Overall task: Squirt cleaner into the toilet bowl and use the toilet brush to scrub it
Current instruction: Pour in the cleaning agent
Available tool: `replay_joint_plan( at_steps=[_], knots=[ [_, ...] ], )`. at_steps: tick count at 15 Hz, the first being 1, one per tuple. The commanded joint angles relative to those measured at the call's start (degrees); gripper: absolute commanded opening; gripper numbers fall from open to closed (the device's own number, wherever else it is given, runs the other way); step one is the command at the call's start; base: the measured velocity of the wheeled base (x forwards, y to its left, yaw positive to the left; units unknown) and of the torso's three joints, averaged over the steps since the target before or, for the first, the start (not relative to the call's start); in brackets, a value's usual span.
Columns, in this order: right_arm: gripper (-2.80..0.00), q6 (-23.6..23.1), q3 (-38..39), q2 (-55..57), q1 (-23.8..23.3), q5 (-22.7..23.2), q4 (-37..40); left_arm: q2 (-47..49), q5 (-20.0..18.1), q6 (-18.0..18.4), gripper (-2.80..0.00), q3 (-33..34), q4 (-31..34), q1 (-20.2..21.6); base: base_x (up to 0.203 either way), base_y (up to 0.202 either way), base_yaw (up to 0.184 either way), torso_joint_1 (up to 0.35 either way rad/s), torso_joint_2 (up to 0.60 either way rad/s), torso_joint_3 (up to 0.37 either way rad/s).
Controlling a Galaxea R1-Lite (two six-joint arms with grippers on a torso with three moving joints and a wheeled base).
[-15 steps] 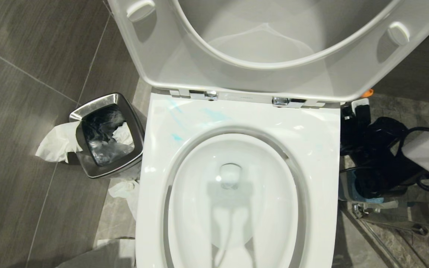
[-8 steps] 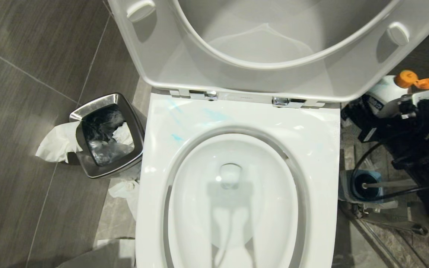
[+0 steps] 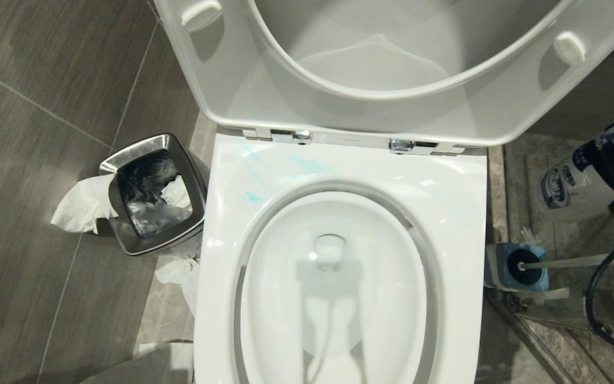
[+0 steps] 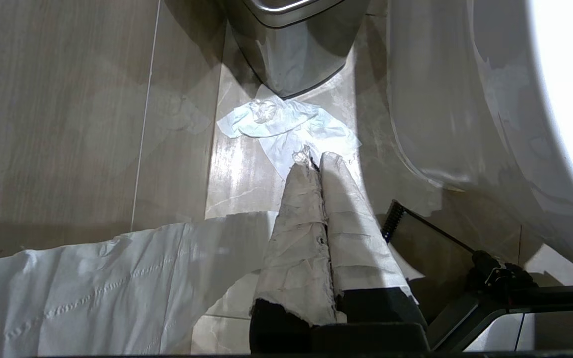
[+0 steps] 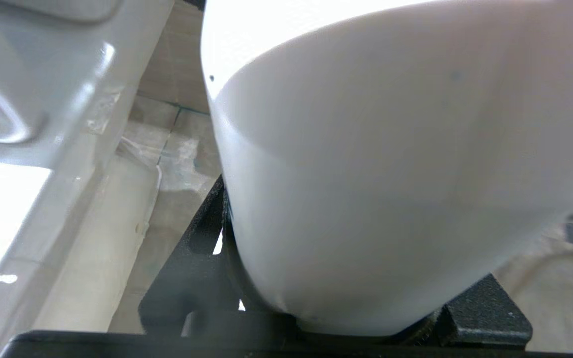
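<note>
Between the bin (image 3: 152,194) at left and the brush holder (image 3: 515,266) at right, the glossy toilet bowl (image 3: 461,213) is sitting lid-up, its oval running near to far, turquoise cleaner (image 3: 253,197) streaking the far-left rim. Right of the bowl, the right gripper (image 3: 613,170) is grasping a white bottle (image 3: 568,184), tilted with its base leftward. Nearer, the brush (image 3: 563,262) is resting in the holder, grey handle pointing right. Only the left wrist view shows the left gripper (image 4: 311,161), clenched, paper-wrapped.

**Bright glare, soft edges**

We see even overhead light in the head view; our shadow falls in the bowl (image 3: 333,282). Rim glare blows out both wrist views. The bottle (image 5: 406,189) is blurred close up.
</note>
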Motion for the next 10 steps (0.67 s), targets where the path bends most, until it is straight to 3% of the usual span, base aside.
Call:
replay_joint_plan(
  at_steps=[1,6,10],
  knots=[
    [-2.80,0.9,0.0,-12.6,0.0,0.1,10.1,0.0,0.0,0.0,-2.80,0.1,0.0,0.0,0.000,0.000,0.000,0.000,0.00,0.000],
    [-2.80,3.9,-4.5,-29.1,0.1,6.6,38.9,0.1,0.0,0.0,-2.80,0.1,0.0,0.0,0.000,0.000,0.000,0.000,0.00,0.000],
    [-2.80,0.2,-5.4,-34.7,0.1,14.2,48.5,0.1,0.0,0.0,-2.80,0.1,0.0,0.0,0.000,0.000,0.000,0.000,0.00,0.000]
  ],
)
